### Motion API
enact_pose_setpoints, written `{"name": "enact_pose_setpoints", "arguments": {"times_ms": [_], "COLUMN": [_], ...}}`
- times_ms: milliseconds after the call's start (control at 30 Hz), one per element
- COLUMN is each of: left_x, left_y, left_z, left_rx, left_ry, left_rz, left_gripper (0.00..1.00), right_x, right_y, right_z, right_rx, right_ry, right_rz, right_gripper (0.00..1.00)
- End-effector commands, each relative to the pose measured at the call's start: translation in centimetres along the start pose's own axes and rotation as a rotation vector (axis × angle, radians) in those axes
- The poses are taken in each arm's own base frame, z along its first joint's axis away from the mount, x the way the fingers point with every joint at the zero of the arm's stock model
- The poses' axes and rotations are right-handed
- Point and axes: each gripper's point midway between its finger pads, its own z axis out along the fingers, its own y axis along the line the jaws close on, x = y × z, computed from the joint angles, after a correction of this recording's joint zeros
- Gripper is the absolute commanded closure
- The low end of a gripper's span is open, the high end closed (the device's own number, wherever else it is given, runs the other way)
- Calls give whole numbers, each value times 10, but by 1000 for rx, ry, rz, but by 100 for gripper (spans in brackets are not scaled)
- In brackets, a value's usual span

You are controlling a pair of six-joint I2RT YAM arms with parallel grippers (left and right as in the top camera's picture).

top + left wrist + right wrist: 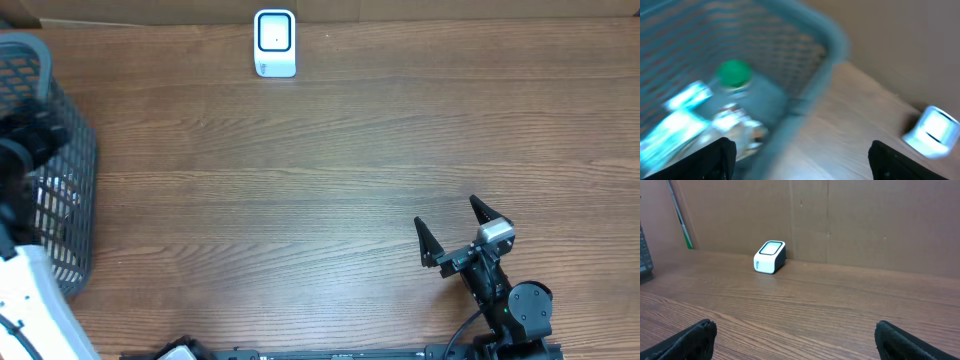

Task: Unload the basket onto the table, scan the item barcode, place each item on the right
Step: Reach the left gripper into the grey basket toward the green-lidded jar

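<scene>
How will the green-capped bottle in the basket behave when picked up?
The green-capped bottle looks round-bodied, so it may roll or slip in a grip. It seems plastic, so probably light and not fragile. The picture is blurred, so I am unsure.

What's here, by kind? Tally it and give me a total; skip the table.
Scanner: 1
Basket: 1
Bottle: 1, green-capped, in the basket; other contents too blurred to count
Grippers: 2, left gripper and right gripper
Total: 5
</scene>
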Motion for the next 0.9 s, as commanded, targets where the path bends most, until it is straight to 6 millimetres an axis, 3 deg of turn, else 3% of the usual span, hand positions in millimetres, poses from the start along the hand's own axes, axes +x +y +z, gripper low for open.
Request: {"name": "enact_pose_setpoints", "arguments": {"times_ms": [0,100,267,467,633,867], "left_x": [-10,-9,-13,-26,-35,-6], "left_y": [44,78,118,126,137,154], "left_z": [7,20,52,109,145,194], "left_rx": [-108,-178,-238,-184,-209,-318], "left_ry": [-7,16,21,51,143,286], "left_rz": [-128,-181,-228,-195,-178,-78], "left_gripper": [13,13,11,10,11,8], "right_x": [3,3,3,3,3,3], "right_y": [-4,-4,-4,-4,-4,-4], "right_z": [0,0,0,0,0,0], "right_rx": [18,18,18,18,18,18], "right_ry": [3,3,3,3,3,3], "right_rz": [3,3,3,3,3,3], "right_gripper": [0,0,0,0,0,0]}}
